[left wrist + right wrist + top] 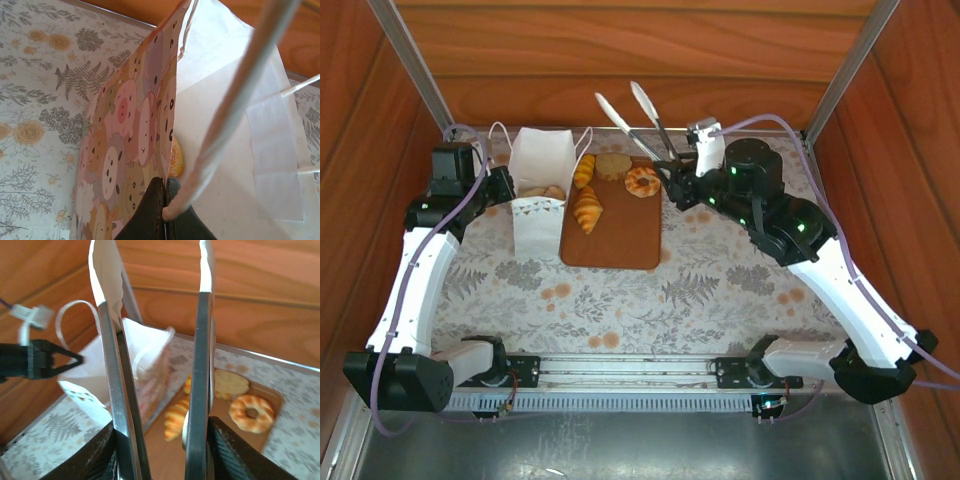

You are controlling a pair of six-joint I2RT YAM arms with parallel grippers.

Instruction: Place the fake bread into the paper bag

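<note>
Pinching paper bag (542,160) rim in shut left fingers (145,220) to hold mouth open; gripping empty tongs (117,390) in part-closed right fingers (95,460) for fake bread (587,210).

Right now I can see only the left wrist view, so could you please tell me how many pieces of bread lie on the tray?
Observer: Four pieces lie on the brown tray: two croissants, a glazed ring and a dull brown slice.
Operator: Thank you. Is the right hand holding anything?
Observer: Yes, the right hand grips a pair of tongs. Their tips are apart, with nothing between them.
</note>
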